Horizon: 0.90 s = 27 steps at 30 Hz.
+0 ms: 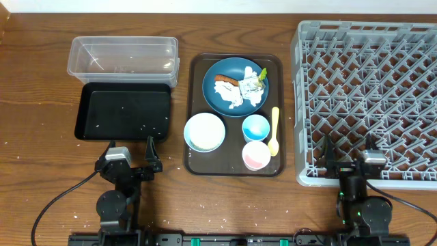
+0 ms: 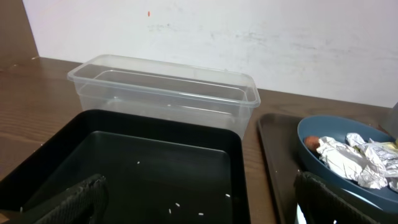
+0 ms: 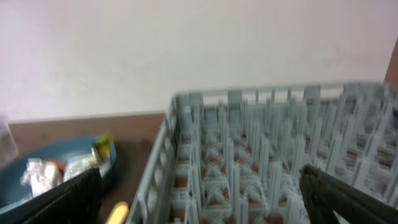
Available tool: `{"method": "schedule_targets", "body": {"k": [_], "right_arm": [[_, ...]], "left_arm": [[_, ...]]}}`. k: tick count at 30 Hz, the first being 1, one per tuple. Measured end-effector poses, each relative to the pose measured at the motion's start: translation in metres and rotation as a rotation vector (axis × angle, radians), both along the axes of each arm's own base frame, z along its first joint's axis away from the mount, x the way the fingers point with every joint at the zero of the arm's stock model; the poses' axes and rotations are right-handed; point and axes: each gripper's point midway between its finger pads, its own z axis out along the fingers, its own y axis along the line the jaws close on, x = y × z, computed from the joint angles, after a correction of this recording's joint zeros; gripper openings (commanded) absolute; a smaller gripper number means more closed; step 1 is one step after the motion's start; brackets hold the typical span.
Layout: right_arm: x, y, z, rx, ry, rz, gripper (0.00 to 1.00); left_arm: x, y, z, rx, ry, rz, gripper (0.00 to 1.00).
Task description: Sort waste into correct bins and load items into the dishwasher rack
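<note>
Lying well ahead-right of left claw [image 1: 131, 146]: blue plate [image 1: 218, 100].

Clear plastic rectangular tub [image 1: 123, 58]: one.
Shallow black rectangular tray [image 1: 123, 113]: one.
Flat brown serving tray [image 1: 233, 160]: one.
Large grey pegged plastic crate [image 1: 369, 89]: one.
Dark blue round plate [image 1: 215, 97]: one.
White bowl with pale blue inside [image 1: 204, 131]: one.
Cups: two, one light blue [image 1: 256, 127] and one pink [image 1: 256, 156].
Yellow spoon [image 1: 274, 130]: one.
Orange-brown food piece [image 1: 224, 80]: one.
Crumpled silver foil scraps [image 1: 247, 92]: number unclear.

We see a dark, grained wood counter [image 1: 41, 150] carrying a clear, smooth plastic tub [image 1: 123, 39], a black tray [image 1: 123, 113] with a dull sheen, a matt grey plastic rack [image 1: 298, 102] and a glossy blue plate [image 1: 217, 97] holding crumpled silver foil [image 1: 251, 87].
</note>
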Motion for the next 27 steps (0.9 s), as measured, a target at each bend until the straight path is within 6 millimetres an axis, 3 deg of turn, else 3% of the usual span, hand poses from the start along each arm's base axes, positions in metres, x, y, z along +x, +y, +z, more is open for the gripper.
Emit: {"method": "schedule_targets", "body": {"k": [4, 10, 18, 22, 27], "right_arm": [[-0.003, -0.001, 0.023, -0.004, -0.094, -0.003, 0.99], [-0.004, -0.001, 0.031, -0.021, -0.107, -0.005, 0.99], [-0.008, -0.001, 0.096, -0.095, -0.147, -0.015, 0.99], [-0.001, 0.003, 0.115, -0.116, -0.081, 0.007, 0.99], [0.014, 0.01, 0.123, -0.133, 0.061, 0.05, 0.99]], "left_arm": [[0.0, -0.002, 0.003, -0.001, -0.01, -0.011, 0.98], [0.0, -0.005, 0.008, -0.003, -0.011, -0.03, 0.98], [0.007, -0.009, 0.072, -0.005, -0.01, -0.053, 0.98], [0.022, -0.014, 0.093, -0.017, 0.104, -0.083, 0.98], [0.048, -0.019, 0.11, -0.037, 0.291, -0.115, 0.98]]}}
